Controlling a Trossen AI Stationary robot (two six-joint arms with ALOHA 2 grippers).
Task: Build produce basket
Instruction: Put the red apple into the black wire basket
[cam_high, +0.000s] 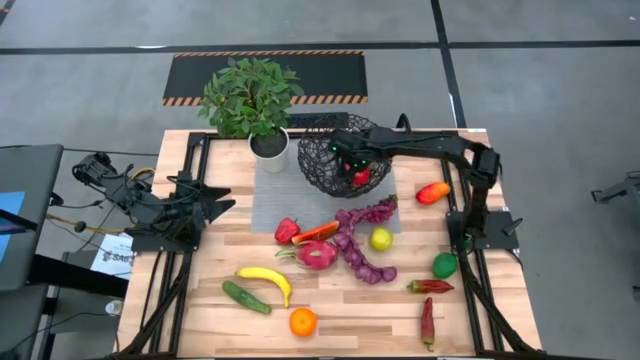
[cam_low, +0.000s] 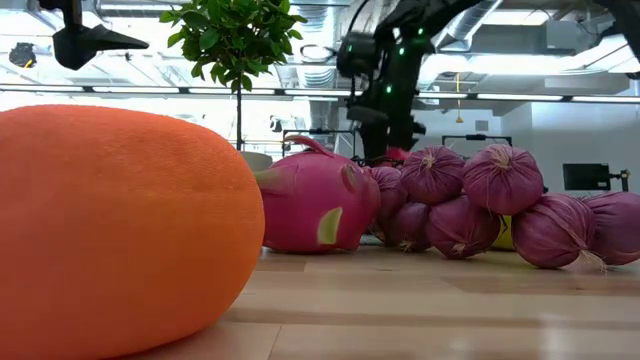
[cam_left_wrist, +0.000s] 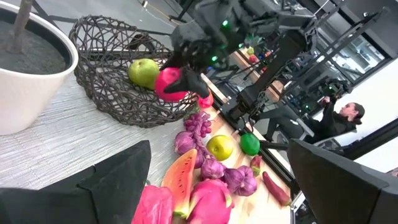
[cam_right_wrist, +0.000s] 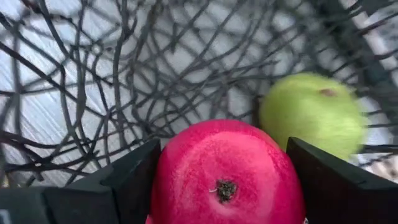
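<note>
The black wire basket (cam_high: 335, 160) stands on a grey mat at the table's far middle, next to the potted plant (cam_high: 252, 100). A green fruit (cam_right_wrist: 311, 112) lies inside it. My right gripper (cam_high: 358, 172) reaches into the basket's mouth, shut on a red apple (cam_right_wrist: 227, 177). My left gripper (cam_high: 215, 205) waits open and empty at the table's left. More produce lies on the wood: a purple string (cam_high: 360, 245), a pink dragonfruit (cam_high: 316, 255), a banana (cam_high: 265, 280), a cucumber (cam_high: 245, 297) and an orange (cam_high: 302, 321). My right gripper pinches the red apple between its two fingers, one on each of its opposite sides (cam_right_wrist: 168, 180). The fingers slant down into the basket from the table's right. The apple (cam_left_wrist: 169, 84) hangs over the basket's inside beside the green fruit; whether it touches the wire I cannot tell.
A red pepper (cam_high: 287, 230), a yellow-green lime (cam_high: 380, 239), a green fruit (cam_high: 445, 265), two red chillies (cam_high: 430, 286) and an orange-red fruit (cam_high: 432, 192) lie around. The white plant pot (cam_high: 270, 145) stands just left of the basket. A person shows beyond the table (cam_left_wrist: 348, 115).
</note>
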